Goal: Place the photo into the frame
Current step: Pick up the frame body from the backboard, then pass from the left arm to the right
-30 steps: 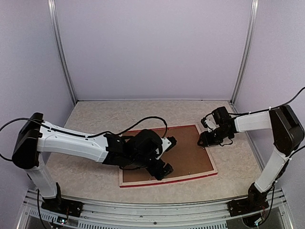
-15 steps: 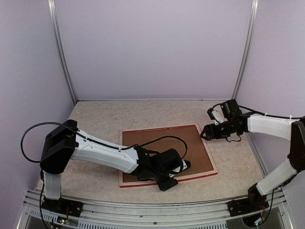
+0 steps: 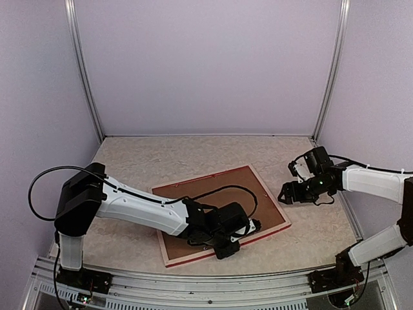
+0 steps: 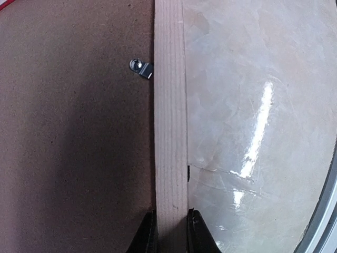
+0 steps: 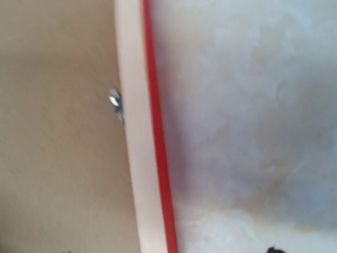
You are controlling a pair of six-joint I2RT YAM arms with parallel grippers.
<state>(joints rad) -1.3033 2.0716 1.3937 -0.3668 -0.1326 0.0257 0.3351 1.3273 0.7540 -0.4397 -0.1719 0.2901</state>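
The frame [image 3: 206, 175] lies face down on the table, its pale wood back up and its red edge showing at the sides. A brown backing board [image 3: 261, 206] fills it. My left gripper [image 3: 240, 234] is shut on the frame's near rail. In the left wrist view the two fingertips [image 4: 148, 234] pinch the pale wooden rail [image 4: 170, 105] from both sides. My right gripper [image 3: 288, 194] hovers just off the frame's right edge, open and holding nothing. The right wrist view shows the rail [image 5: 134, 174] with its red outer edge [image 5: 158, 158]. The photo is out of view.
Small metal clips [image 4: 141, 67] [image 5: 115, 101] hold the backing board at the rails. The left arm's black cable [image 3: 226, 188] loops over the board. The aluminium base rail [image 3: 193, 298] runs along the near table edge. Enclosure walls stand close on three sides.
My left gripper came down to the frame's near rail and closed on it. The frame has turned, its right end swinging away from me. The right gripper drew back off the frame's corner.
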